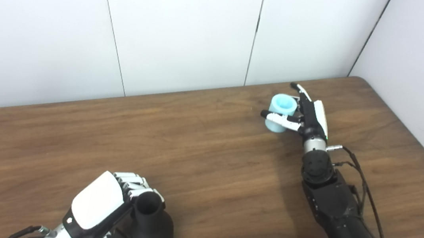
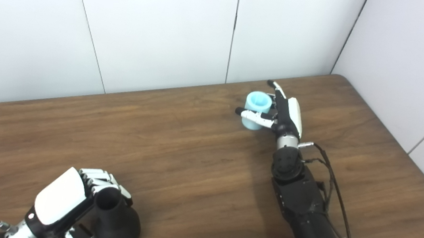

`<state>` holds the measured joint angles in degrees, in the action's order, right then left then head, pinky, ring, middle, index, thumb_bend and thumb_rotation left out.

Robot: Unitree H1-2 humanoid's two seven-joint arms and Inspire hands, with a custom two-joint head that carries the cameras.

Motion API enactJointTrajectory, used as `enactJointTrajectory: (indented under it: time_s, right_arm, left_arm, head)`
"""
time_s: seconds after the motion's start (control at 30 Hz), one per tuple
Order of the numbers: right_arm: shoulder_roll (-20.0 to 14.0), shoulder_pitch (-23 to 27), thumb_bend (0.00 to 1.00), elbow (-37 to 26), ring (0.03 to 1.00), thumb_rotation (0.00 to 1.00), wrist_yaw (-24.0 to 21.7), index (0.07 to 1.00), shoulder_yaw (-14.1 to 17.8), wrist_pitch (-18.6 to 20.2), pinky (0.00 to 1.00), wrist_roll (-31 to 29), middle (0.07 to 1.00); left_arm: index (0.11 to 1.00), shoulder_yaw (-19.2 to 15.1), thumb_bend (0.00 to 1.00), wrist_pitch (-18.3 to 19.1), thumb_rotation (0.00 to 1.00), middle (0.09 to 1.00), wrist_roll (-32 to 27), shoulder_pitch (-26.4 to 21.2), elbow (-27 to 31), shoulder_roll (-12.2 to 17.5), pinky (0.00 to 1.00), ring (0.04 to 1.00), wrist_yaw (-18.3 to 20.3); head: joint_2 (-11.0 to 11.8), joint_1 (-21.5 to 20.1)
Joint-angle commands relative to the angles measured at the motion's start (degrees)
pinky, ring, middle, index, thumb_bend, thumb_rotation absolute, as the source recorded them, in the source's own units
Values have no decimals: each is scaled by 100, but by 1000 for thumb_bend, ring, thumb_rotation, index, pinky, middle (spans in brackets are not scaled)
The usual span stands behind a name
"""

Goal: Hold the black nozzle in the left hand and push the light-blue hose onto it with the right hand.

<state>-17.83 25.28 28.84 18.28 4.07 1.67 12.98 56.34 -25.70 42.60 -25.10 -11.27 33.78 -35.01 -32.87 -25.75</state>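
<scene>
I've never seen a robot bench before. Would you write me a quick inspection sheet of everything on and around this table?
Surface: brown wooden table, rounded far-right corner.
Job's things: black nozzle upright at near left; light-blue hose, a short piece, open end up, at far right.
Clutter: nothing seen.
Hands: left hand wrapped around the nozzle; right hand against the hose, thumb across its front, grip not clearly closed.
Cables: black wires along the right forearm.
Surroundings: white wall panels behind and to the right.
</scene>
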Motion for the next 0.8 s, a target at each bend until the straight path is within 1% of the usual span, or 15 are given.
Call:
enactJointTrajectory:
  time_s: [0.0,0.03,0.13,0.17,0.2,0.23,0.3,0.33,0.37,0.4,0.43,0.6,0.7,0.73,0.77]
  right_arm:
    - [97,274,987,5,712,224,109,713,5,-254,638,29,727]
    - [121,255,973,-66,686,198,151,690,9,-238,616,55,704]
    - [161,235,869,-158,547,78,256,609,6,-239,456,120,630]
    - [158,235,699,-167,514,103,286,551,-12,-235,420,158,612]
    - [155,237,612,-171,442,116,310,520,-29,-227,354,192,581]
    - [149,242,564,-175,376,47,332,502,-51,-194,295,237,523]
    - [142,245,536,-204,291,12,351,504,-87,-126,216,308,436]
    - [134,245,526,-212,176,76,350,492,-107,-118,120,332,283]
    - [126,238,522,-232,134,98,341,488,-123,-126,83,344,226]
    - [116,223,520,-270,123,108,323,486,-141,-135,72,355,211]
    - [106,208,518,-298,150,115,303,484,-155,-155,90,361,261]
    - [76,143,519,-392,122,122,212,482,-206,-321,70,326,223]
    - [70,69,518,-558,137,122,130,483,-246,-307,81,346,262]
    - [65,34,522,-638,182,50,91,503,-267,-319,116,358,351]
    - [60,12,524,-690,215,25,66,510,-280,-326,142,364,389]
  left_arm:
    - [473,505,522,-122,0,494,-353,1192,-407,-55,449,514,-193]
    - [473,500,522,-122,0,493,-359,1196,-403,-54,449,514,-187]
    - [474,486,522,-122,0,493,-349,1203,-400,-47,448,514,-168]
    - [474,486,522,-122,0,493,-354,1203,-396,-43,448,513,-167]
    - [475,488,522,-122,0,493,-364,1203,-393,-39,448,513,-166]
    - [475,491,522,-122,0,492,-368,1198,-393,-39,448,512,-175]
    - [476,486,522,-122,0,492,-365,1195,-398,-42,447,510,-183]
    - [476,480,522,-122,0,492,-359,1194,-402,-47,447,510,-183]
    - [476,474,522,-122,0,492,-354,1194,-398,-49,448,509,-172]
    - [475,472,522,-122,0,492,-354,1192,-398,-51,448,510,-163]
    - [475,480,522,-122,0,493,-357,1186,-399,-52,450,511,-175]
    - [475,486,522,-122,0,493,-364,1156,-419,-71,446,510,-166]
    - [474,456,522,-122,0,493,-390,1163,-433,-92,447,512,-126]
    - [475,454,522,-122,0,493,-393,1162,-434,-97,447,513,-122]
    - [474,453,522,-122,0,493,-394,1160,-436,-101,446,513,-119]
  head:
    - [-5,-1]
    - [-5,-1]
    - [-5,-1]
    - [-5,-1]
    - [-5,-1]
    - [-23,-9]
    - [-23,-9]
    - [-21,-15]
    - [-21,-15]
    - [-22,-15]
    - [-22,-15]
    - [-15,-25]
    - [-19,-12]
    - [-19,-8]
    - [-19,-3]
